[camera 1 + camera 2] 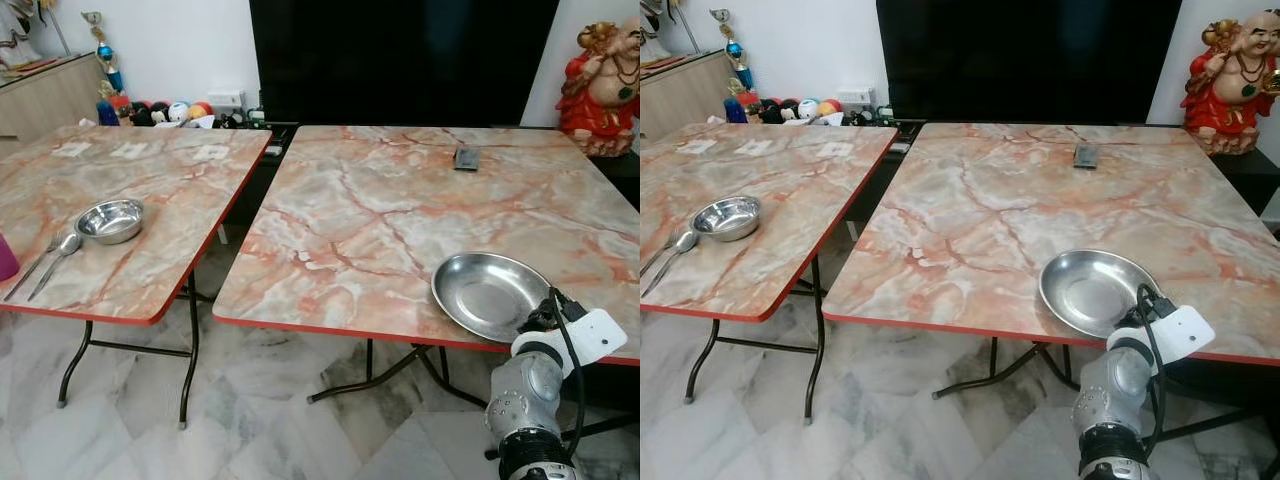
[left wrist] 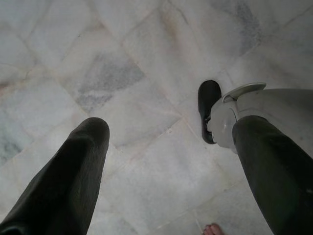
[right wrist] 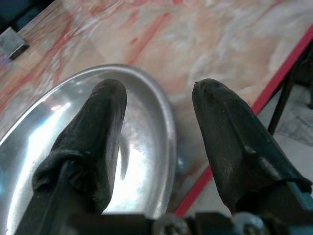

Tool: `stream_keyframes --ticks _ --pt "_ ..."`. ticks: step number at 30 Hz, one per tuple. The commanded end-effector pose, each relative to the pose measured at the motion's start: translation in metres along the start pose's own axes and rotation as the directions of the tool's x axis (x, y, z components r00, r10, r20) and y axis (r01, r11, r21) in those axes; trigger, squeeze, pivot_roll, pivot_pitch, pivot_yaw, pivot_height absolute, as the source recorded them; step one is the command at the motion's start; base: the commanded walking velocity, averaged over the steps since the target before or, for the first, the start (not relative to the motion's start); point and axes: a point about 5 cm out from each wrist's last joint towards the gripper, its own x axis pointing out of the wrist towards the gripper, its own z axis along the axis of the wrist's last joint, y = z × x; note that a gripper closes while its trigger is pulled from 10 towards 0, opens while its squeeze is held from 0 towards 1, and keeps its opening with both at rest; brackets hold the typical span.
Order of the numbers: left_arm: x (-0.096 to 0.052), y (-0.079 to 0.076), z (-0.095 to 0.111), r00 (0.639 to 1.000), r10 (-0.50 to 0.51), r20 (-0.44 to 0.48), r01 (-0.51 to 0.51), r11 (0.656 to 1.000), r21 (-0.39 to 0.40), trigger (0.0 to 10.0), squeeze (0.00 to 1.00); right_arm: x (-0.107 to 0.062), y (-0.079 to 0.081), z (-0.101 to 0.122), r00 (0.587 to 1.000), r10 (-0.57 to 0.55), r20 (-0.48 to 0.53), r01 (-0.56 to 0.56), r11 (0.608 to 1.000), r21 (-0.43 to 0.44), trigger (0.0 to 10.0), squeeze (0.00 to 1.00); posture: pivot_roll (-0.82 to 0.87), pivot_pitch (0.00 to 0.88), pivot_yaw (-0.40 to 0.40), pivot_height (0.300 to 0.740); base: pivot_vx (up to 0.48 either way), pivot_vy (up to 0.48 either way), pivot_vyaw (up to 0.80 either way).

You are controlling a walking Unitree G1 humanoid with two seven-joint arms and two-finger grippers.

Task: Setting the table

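The plate (image 1: 488, 293) lies on the right worktop (image 1: 400, 210) at about 5 o'clock, close to its red front edge. The right gripper (image 3: 156, 105) straddles the plate's rim, jaws apart: one finger over the dish, the other outside above the marble. On the left worktop (image 1: 150, 200) a bowl (image 1: 110, 219) sits at 8 o'clock with a spoon (image 1: 55, 262) beside it. The left gripper (image 2: 166, 142) hangs over the floor (image 2: 122, 58), jaws apart.

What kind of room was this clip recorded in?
Probably a home living or dining room: two marble-patterned folding tables, a big dark television screen by the wall, a red laughing Buddha statue, and a marble tile floor.
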Motion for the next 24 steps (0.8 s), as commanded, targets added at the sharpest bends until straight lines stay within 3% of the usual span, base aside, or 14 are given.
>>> stream_keyframes --ticks 1,4,6,8,9,10,11,12,14,18,19,21,22,24 --pt "-0.001 0.002 -0.004 1.000 -0.004 -0.019 0.004 1.000 0.009 10.0 0.00 -0.003 -0.002 -0.002 1.000 -0.013 0.002 0.013 1.000 -0.021 10.0 0.00 0.02 0.003 0.031 0.740 0.000 0.000 0.00" --pt "-0.001 0.002 -0.004 1.000 -0.004 -0.019 0.004 1.000 0.008 10.0 0.00 -0.004 -0.004 0.000 1.000 -0.006 0.022 0.008 0.998 -0.058 10.0 0.00 0.02 0.003 0.030 0.740 0.000 0.000 0.00" --pt "-0.001 0.002 -0.003 1.000 -0.002 -0.016 0.002 1.000 0.007 10.0 0.00 -0.008 0.006 0.002 0.992 0.119 0.042 -0.110 0.980 -0.164 10.0 0.00 0.01 0.005 0.031 0.740 0.000 0.000 0.00" --pt "-0.001 0.002 -0.003 1.000 0.001 -0.015 -0.001 1.000 0.005 10.0 0.00 -0.009 0.010 0.000 0.986 0.162 0.029 -0.154 0.971 -0.182 10.0 0.00 0.00 0.005 0.031 0.740 0.000 0.000 0.00" --pt "-0.001 0.002 -0.003 1.000 0.004 -0.012 -0.004 1.000 0.004 10.0 0.00 -0.014 0.018 0.000 0.956 0.292 0.007 -0.281 0.926 -0.252 10.0 0.00 -0.01 0.012 0.032 0.740 0.000 0.000 0.00" --pt "-0.001 0.002 -0.003 1.000 0.004 -0.012 -0.004 1.000 0.004 10.0 0.00 -0.014 0.018 0.000 0.956 0.292 0.007 -0.281 0.926 -0.252 10.0 0.00 -0.01 0.012 0.032 0.740 0.000 0.000 0.00" --pt "-0.001 0.002 -0.002 1.000 0.006 -0.011 -0.006 1.000 0.008 10.0 0.00 -0.019 0.024 0.002 0.903 0.430 -0.017 -0.409 0.844 -0.346 10.0 0.00 -0.01 0.012 0.031 0.740 0.000 0.000 0.00" --pt "0.000 0.002 -0.002 1.000 0.007 -0.011 -0.007 1.000 0.010 10.0 0.00 -0.021 0.025 0.002 0.880 0.474 -0.032 -0.450 0.809 -0.379 10.0 0.00 -0.02 0.008 0.030 0.740 0.000 0.000 0.00" --pt "0.000 0.003 -0.001 1.000 0.009 -0.008 -0.009 1.000 0.011 10.0 0.00 -0.023 0.022 0.002 0.834 0.546 -0.080 -0.521 0.732 -0.438 10.0 0.00 -0.03 0.009 0.031 0.740 0.000 0.000 0.00" --pt "0.000 0.003 0.000 1.000 0.015 -0.003 -0.015 1.000 0.002 10.0 0.00 -0.028 0.022 -0.001 0.793 0.600 -0.108 -0.574 0.676 -0.463 10.0 0.00 -0.04 0.004 0.064 0.740 0.000 0.000 0.00" --pt "0.000 0.003 0.001 1.000 0.011 0.001 -0.011 1.000 0.009 10.0 0.00 -0.032 0.026 -0.004 0.758 0.643 -0.106 -0.597 0.620 -0.510 10.0 0.00 -0.07 0.006 0.082 0.740 0.000 0.000 0.00" --pt "0.000 0.003 0.002 1.000 0.004 0.000 -0.004 1.000 0.028 10.0 0.00 -0.034 0.030 -0.007 0.756 0.645 -0.110 -0.604 0.623 -0.498 10.0 0.00 -0.08 0.009 0.088 0.740 0.000 0.000 0.00" --pt "0.000 0.003 0.001 1.000 0.005 0.002 -0.005 1.000 0.027 10.0 0.00 -0.038 0.037 -0.006 0.743 0.662 -0.098 -0.632 0.645 -0.430 10.0 0.00 -0.06 0.011 0.072 0.740 0.000 0.000 0.00" --pt "0.000 0.003 0.002 1.000 0.013 0.007 -0.013 1.000 0.011 10.0 0.00 -0.043 0.041 -0.002 0.721 0.689 -0.076 -0.653 0.639 -0.406 10.0 0.00 -0.05 0.013 0.066 0.740 0.000 0.000 0.00"
